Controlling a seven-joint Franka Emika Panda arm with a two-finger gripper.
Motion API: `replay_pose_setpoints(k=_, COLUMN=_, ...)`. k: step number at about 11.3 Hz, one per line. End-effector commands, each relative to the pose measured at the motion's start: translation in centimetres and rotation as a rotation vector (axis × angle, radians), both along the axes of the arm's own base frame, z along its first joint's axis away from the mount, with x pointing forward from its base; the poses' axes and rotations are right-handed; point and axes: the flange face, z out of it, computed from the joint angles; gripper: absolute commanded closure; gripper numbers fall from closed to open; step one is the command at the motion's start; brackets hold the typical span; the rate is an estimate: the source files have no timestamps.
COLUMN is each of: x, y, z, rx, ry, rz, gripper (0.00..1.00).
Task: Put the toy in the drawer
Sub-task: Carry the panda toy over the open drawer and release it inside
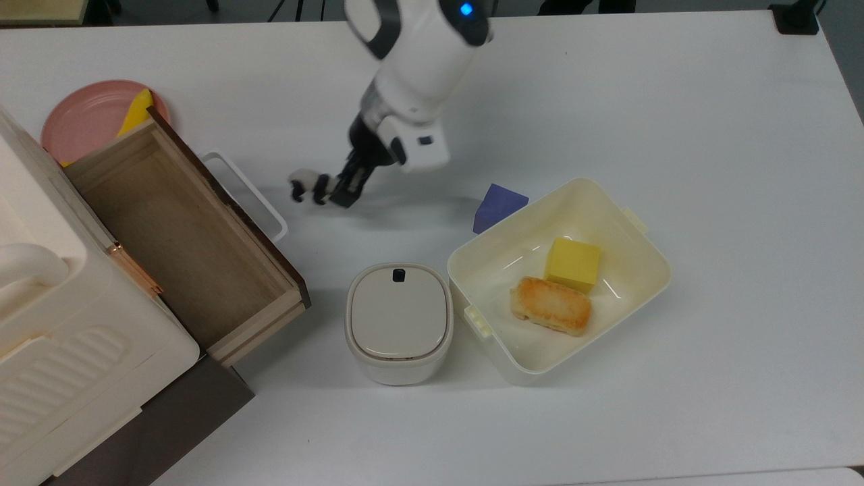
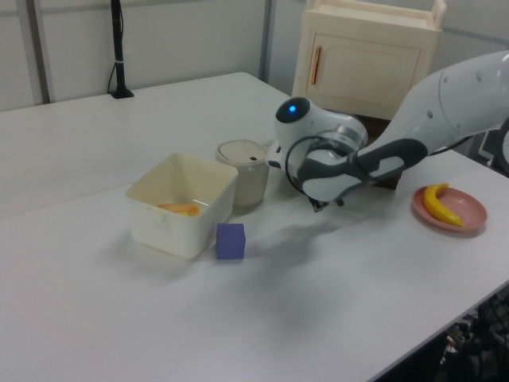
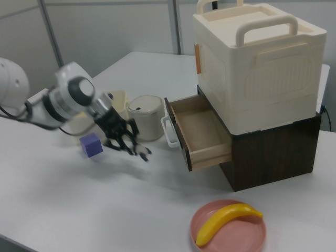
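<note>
looks like a lab or office test room tbh: big white table (image 1: pixel 675 101), grey partition panels (image 2: pixel 183 40) upper left in the left view

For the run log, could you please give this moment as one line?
phase: carry | gripper: shut on toy, lifted off table | drawer: open, empty | toy not yet over drawer

White counter (image 1: pixel 675 101), evenly lit; pale partition walls (image 2: pixel 183 40) with grey metal posts (image 3: pixel 50 26) behind; black stand (image 2: pixel 119 48) at counter's far edge.
</note>
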Motion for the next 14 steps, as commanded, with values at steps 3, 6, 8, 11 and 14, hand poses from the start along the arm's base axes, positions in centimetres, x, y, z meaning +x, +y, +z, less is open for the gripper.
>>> replay_pose_setpoints(k=3, x=2.2, y=2.7, z=16.3, rx=0.224, ry=0.01, rz=-0.14, gripper=0.78)
replay_pose_setpoints(k=6, x=4.2, y=-3.9, z=19.2, rx=0.218, ry=-0.136, rz=-0.199, gripper=0.78)
replay_pose_setpoints(k=8, x=5.7, y=-10.2, z=20.3, rx=0.23, ry=-0.303, rz=-0.251, gripper=0.78)
replay_pose_setpoints(k=11, x=6.8, y=-15.2, z=19.3, rx=0.241, ry=-0.433, rz=-0.342, gripper=0.77)
replay_pose_setpoints(k=14, x=7.6, y=-16.7, z=14.1, rx=0.239, ry=-0.389, rz=-0.432, gripper=0.62)
